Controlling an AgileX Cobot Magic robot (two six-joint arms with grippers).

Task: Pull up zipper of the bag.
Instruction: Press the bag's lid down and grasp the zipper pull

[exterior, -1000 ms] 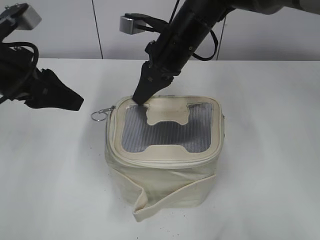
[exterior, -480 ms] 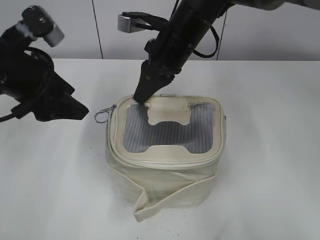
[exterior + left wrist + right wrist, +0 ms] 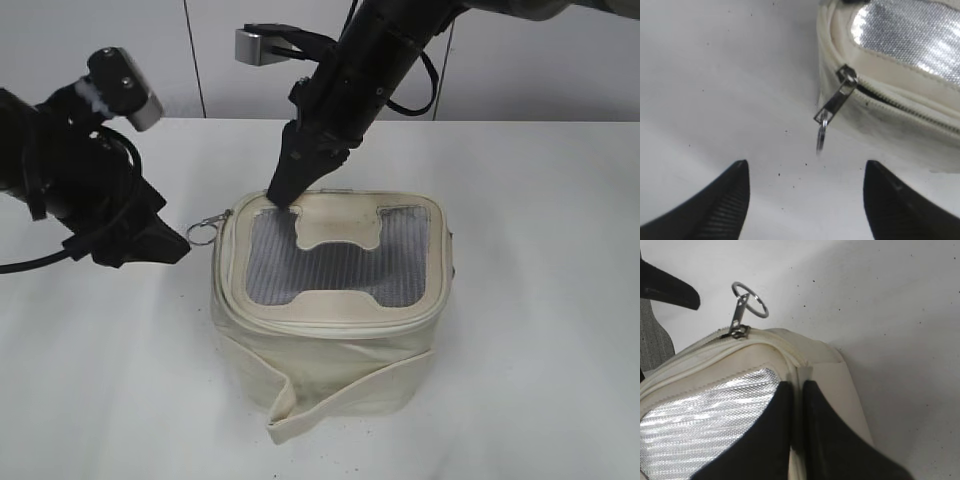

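White tabletop (image 3: 540, 300) carries the cream bag (image 3: 330, 330), standing near its middle. We see our right gripper (image 3: 284, 197), fingers nearly together, pinching the bag's rim at the lid's rear left corner. Our left gripper (image 3: 805, 200), fingers spread wide and empty, sits just left of the bag, facing the zipper (image 3: 890, 102) slider's ring pull (image 3: 821, 135), not touching it.
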